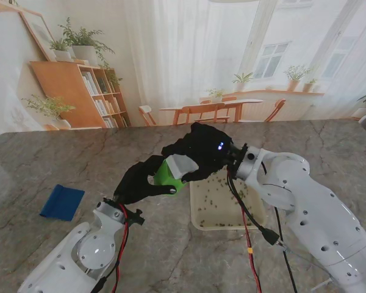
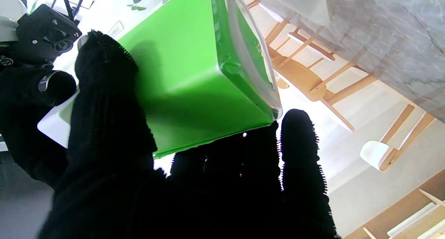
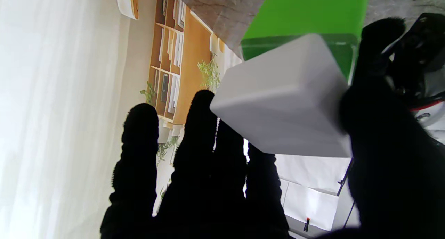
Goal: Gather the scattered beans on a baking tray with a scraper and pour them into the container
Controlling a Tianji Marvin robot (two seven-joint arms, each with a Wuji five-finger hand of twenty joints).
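Both hands meet at a green container held up over the marble table.

From the stand, the grey-veined marble table runs out toward a bright room with sheer curtains, a wooden bookshelf and a dining set. The left hand grips the green container from its nearer side, and the right hand closes on the white lid on top of it. The baking tray with scattered beans lies on the table just nearer the right hand; the blue scraper lies well apart, out past the left hand. The left wrist view shows the left hand's fingers pressed flat on the container's green wall, marble beyond. The right wrist view shows the right hand's thumb and fingers clamping the white lid, the green container behind it.
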